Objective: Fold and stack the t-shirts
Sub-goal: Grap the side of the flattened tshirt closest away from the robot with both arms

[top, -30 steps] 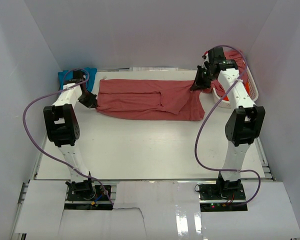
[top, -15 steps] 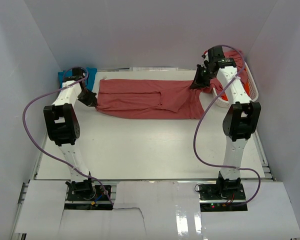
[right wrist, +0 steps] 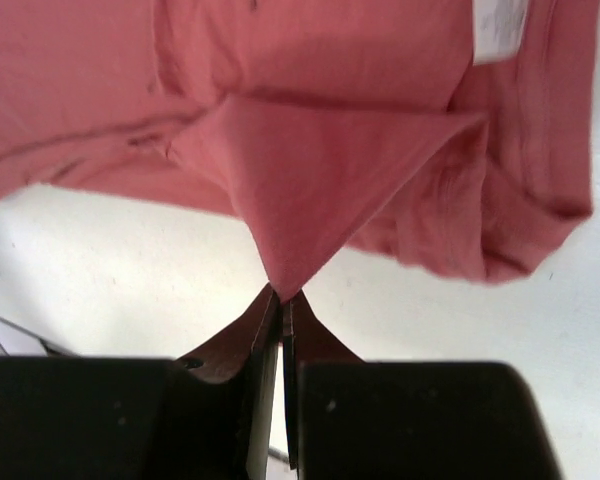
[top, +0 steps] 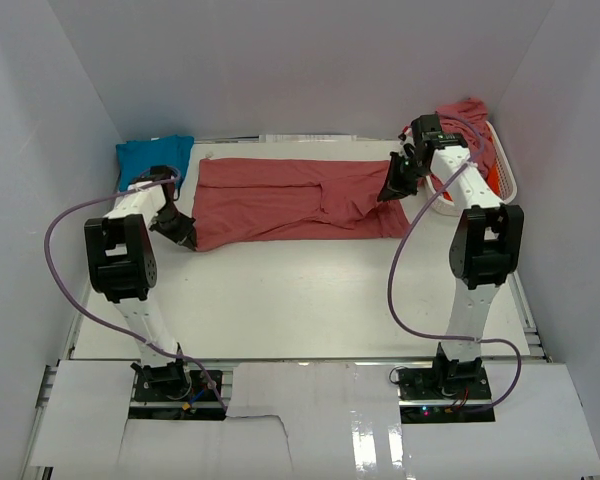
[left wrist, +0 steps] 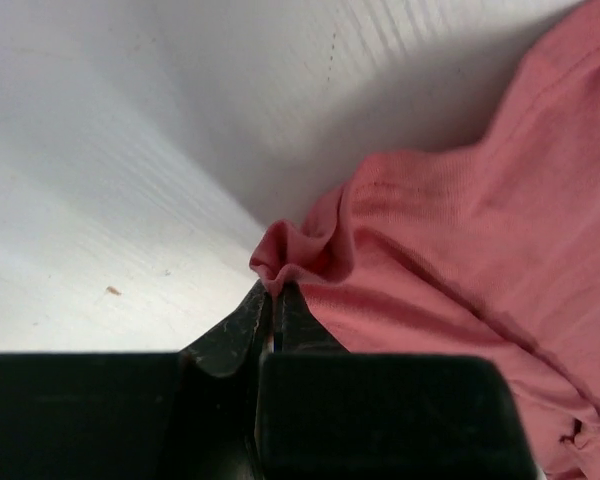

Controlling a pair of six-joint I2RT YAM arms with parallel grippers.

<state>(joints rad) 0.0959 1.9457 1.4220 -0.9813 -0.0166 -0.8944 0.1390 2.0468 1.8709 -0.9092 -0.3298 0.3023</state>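
Well, the job looks to be in its early part. One rose-red shirt (top: 290, 200) lies across the far half of the table (top: 300, 300), stretched from about 10 o'clock to 2 o'clock in the overhead view. It looks already doubled lengthwise into a long band, with loose folds near its middle. The left gripper (top: 187, 233) is clenched on the band's near-left corner, the cloth bunched into a small nub between the tips. The right gripper (top: 392, 187) is clamped on a pointed pinch of fabric at the band's right end. So both ends are held, seemingly for the next fold or a straightening pull.

Nothing that reads as a finished stack shows yet. A turquoise shirt (top: 150, 155) lies in the far-left corner at about 10 o'clock, and whether it is folded I cannot tell. At 2 o'clock the basket (top: 508, 180) holds more: another rose-red shirt (top: 463, 110) heaped at its far end and an orange shirt (top: 488, 172) beside the right arm. I judge most of the folding and all of the stacking to be left.
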